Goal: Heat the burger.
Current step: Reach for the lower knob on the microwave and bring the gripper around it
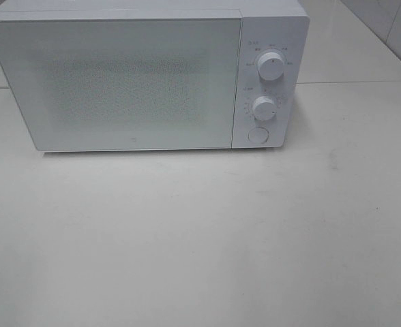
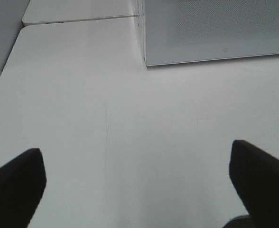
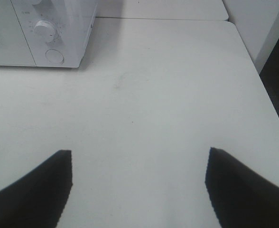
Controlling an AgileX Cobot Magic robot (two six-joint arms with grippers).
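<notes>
Fingers of the left gripper (image 2: 135, 148) and right gripper (image 3: 138, 151) stand wide apart over the white worktop (image 1: 200, 238), holding nothing. We cannot tell where the burger is; perhaps the closed frosted door of the microwave (image 1: 119, 82) at the far side hides it.

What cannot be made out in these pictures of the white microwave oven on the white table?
1. Inside of the white box-shaped microwave oven: exterior high view, closed speckled door hides it; no burger shows anywhere.
2. Markings around the two round white dials: same view, too small and blurred.
3. Wrist views: the left gripper and right gripper show only dark fingertips, rest cut by the edge.
</notes>
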